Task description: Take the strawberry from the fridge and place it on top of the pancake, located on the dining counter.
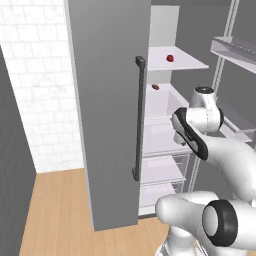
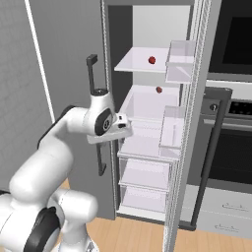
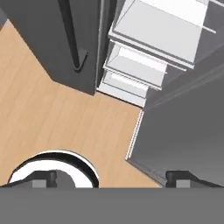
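While the strawberry lies untouched on the upper white shelf inside the open fridge, the task stands at its first step: reaching in for the fruit. A second small red item sits on the shelf below it; from here I cannot tell for certain which of the two is the strawberry, though the upper one shows more clearly as a round red fruit. Both lie toward the back of the compartment, well apart from the arm.

The gripper points down at the wooden floor in front of the fridge, its jaws spread wide with nothing between them. In the right base view the hand sits at the height of the middle shelves, just outside the opening, near the dark bar handle of the shut door.

The next move, as I judge it, calls for lifting and tilting the hand so it faces into the compartment, then carrying it up and inward over the shelf toward the fruit, keeping clear of the clear door bins on the swung-open door.
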